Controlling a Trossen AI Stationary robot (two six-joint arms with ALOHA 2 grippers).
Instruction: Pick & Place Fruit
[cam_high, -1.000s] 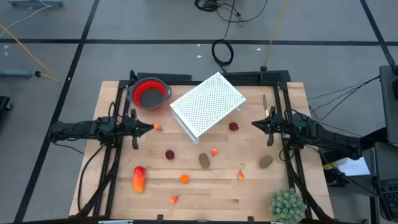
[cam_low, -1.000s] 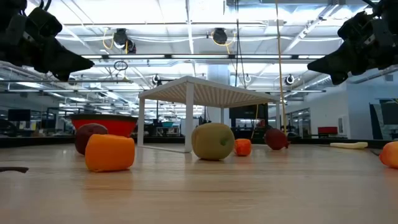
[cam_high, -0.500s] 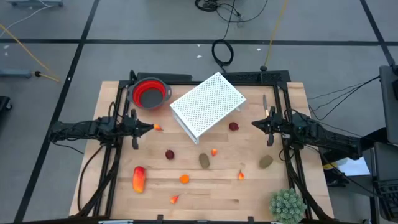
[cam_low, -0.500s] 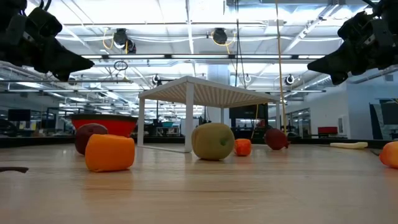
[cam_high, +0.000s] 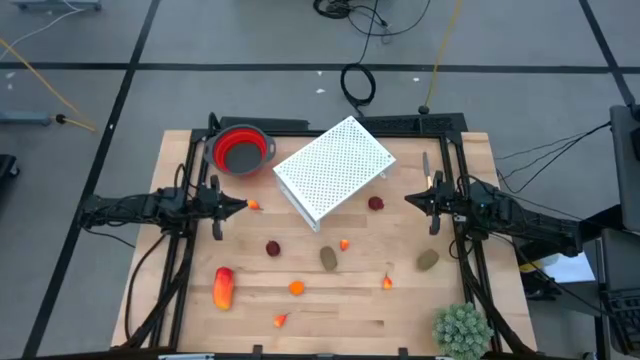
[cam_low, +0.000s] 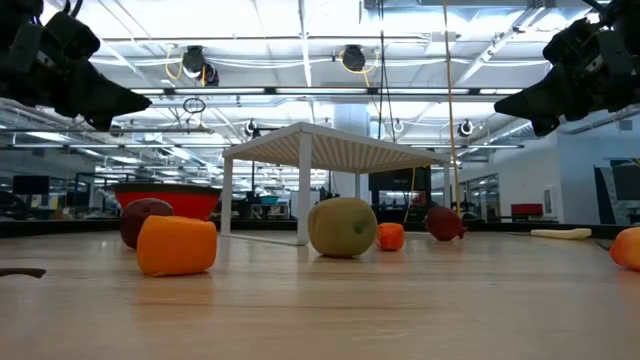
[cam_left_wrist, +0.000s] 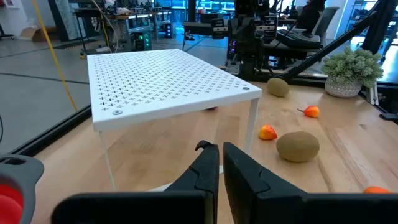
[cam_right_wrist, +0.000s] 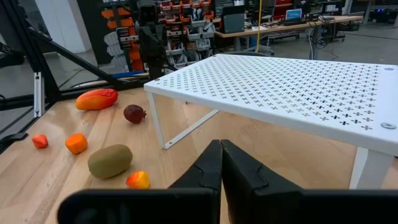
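The fruit lies scattered on the wooden table (cam_high: 180, 320). There are two brown-green ovals (cam_high: 328, 258) (cam_high: 427, 261), two dark red balls (cam_high: 273, 248) (cam_high: 375, 203), a longer red-orange piece (cam_high: 223, 287) and several tiny orange bits, such as (cam_high: 296, 288). My left gripper (cam_high: 243, 205) hangs shut above the table's left side, pointing toward the right, just short of one orange bit (cam_high: 254, 205). My right gripper (cam_high: 408, 199) hangs shut at the right side, pointing left, near one red ball. Both sets of fingers (cam_left_wrist: 221, 163) (cam_right_wrist: 221, 157) hold nothing.
A white perforated shelf (cam_high: 334, 168) stands on thin legs at the table's far middle, between the two grippers. A red bowl with a grey rim (cam_high: 242, 149) sits at the far left. A spiky green plant (cam_high: 462, 328) stands at the near right corner.
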